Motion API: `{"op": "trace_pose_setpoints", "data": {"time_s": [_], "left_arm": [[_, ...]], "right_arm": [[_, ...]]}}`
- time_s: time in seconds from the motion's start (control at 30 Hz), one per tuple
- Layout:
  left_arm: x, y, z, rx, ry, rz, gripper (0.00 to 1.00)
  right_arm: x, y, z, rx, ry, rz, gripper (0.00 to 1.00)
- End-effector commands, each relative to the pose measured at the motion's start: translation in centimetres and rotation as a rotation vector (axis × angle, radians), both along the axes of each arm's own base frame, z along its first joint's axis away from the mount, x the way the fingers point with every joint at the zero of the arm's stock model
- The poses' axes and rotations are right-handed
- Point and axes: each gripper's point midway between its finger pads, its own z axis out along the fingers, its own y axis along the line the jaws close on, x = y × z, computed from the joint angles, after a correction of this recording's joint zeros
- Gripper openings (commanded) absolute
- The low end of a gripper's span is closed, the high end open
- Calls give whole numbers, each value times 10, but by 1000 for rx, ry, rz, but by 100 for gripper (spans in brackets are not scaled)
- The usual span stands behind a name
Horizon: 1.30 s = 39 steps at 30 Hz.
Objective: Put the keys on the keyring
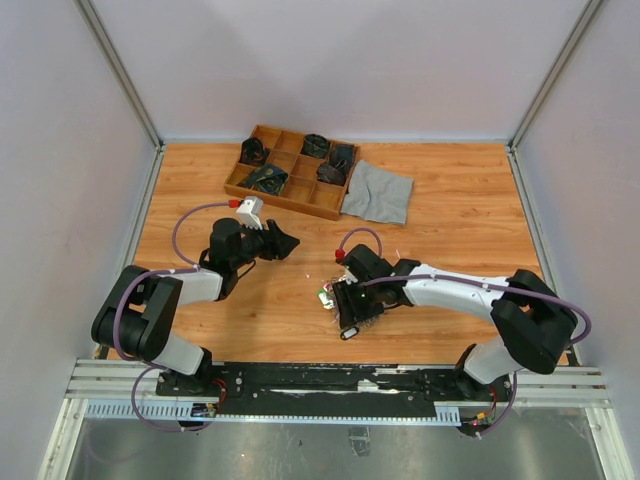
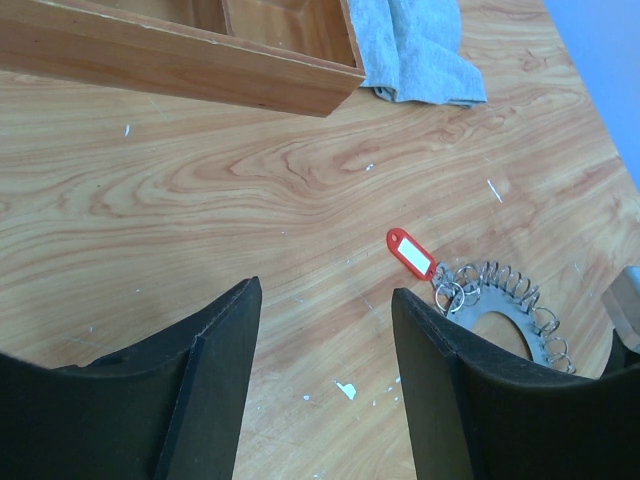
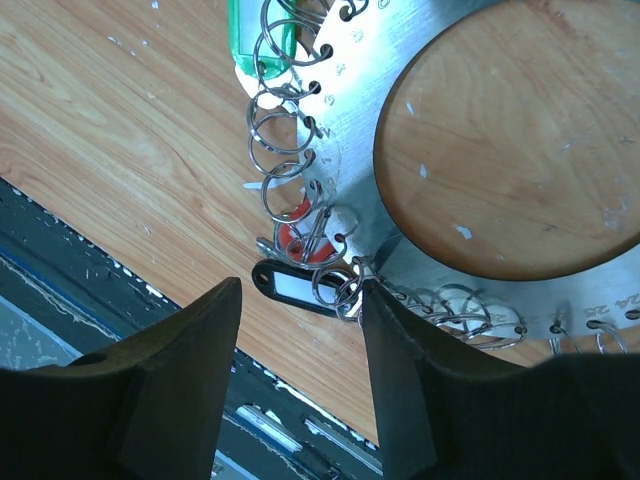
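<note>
The keyring (image 3: 350,110) is a flat grey metal disc with a round hole, its rim lined with small split rings. It lies on the table under my right gripper (image 3: 300,290), which is open. A key tag in black (image 3: 290,288) lies between the fingertips; the right finger (image 3: 400,350) touches the small rings beside it. A red tag (image 3: 296,240) and a green tag (image 3: 255,35) hang on the rim. My left gripper (image 2: 325,300) is open and empty over bare wood, left of the keyring (image 2: 520,345) and another red tag (image 2: 411,253). From above, my grippers (image 1: 290,243) (image 1: 348,318) stand apart.
A wooden compartment tray (image 1: 290,196) with dark items stands at the back, with a grey cloth (image 1: 378,192) to its right. The black rail at the table's near edge (image 3: 120,310) lies just below my right fingers. White specks (image 2: 345,389) dot the wood.
</note>
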Motion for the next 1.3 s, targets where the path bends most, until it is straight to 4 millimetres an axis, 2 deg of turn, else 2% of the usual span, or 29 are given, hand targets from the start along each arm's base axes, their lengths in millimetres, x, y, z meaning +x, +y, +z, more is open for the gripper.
{"op": "trace_pose_setpoints", "data": {"time_s": [0.0,0.13,0.43,0.83,1.1,1.27], "left_arm": [[6,1,5,2,-23,0,60],[6,1,5,2,-23,1,60],[6,1,6,2,-24,1,60],[6,2,6,4,-24,1,60],[6,2,5,5,-24,2,60],[6,2,6,4,-23,2,60]], "right_arm": [[-10,2,-7,-4,53,11,53],[-9,2,-8,-5,52,19,53],[-1,19,8,95,-4,35,57],[-2,25,8,123,2,55,58],[4,3,-3,-17,-21,24,43],[4,0,-7,-42,-19,33,36]]}}
